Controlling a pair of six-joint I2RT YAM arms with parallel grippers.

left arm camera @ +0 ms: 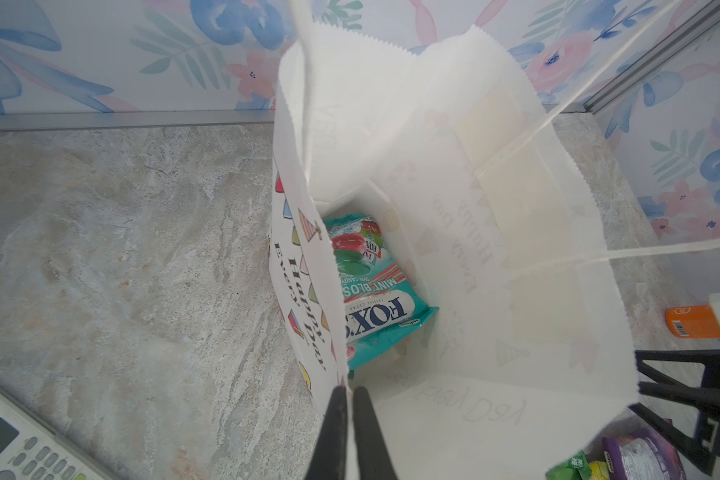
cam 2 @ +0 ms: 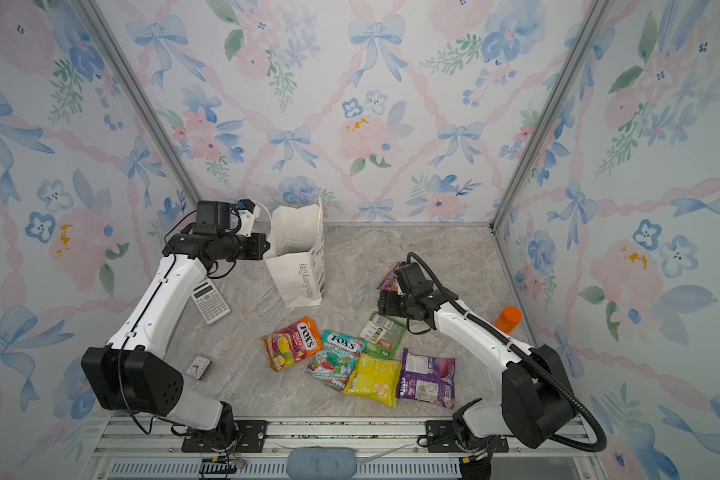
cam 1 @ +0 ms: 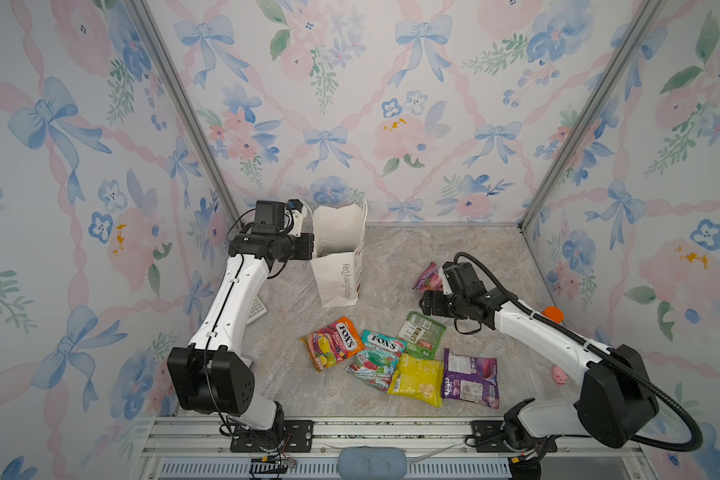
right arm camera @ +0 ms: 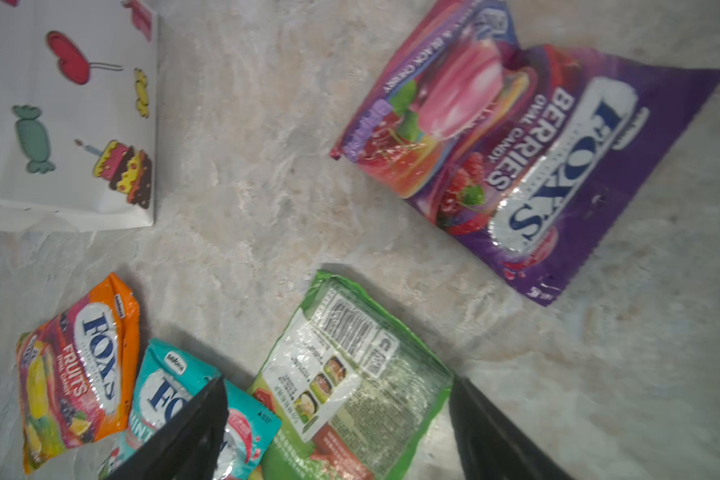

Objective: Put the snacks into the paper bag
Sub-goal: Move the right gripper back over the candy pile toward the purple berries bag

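Note:
The white paper bag [cam 1: 337, 266] stands open at the back left, and my left gripper [left arm camera: 348, 390] is shut on its near rim. A teal snack packet [left arm camera: 375, 286] lies inside on the bottom. On the table in front lie orange [cam 1: 331, 343], teal [cam 1: 381, 345], green [cam 1: 421, 334], yellow [cam 1: 416, 378] and purple [cam 1: 470, 378] packets, some overlapping. A purple berries packet [right arm camera: 537, 158] lies apart behind them. My right gripper [right arm camera: 337, 382] is moving, open, well above the table behind the green packet [right arm camera: 350, 374], holding nothing.
A calculator [cam 2: 211, 301] and a small clock [cam 2: 199, 366] lie left of the snacks under the left arm. An orange-capped bottle [cam 2: 507, 318] and a pink pig toy [cam 1: 560, 376] sit by the right wall. Walls close three sides.

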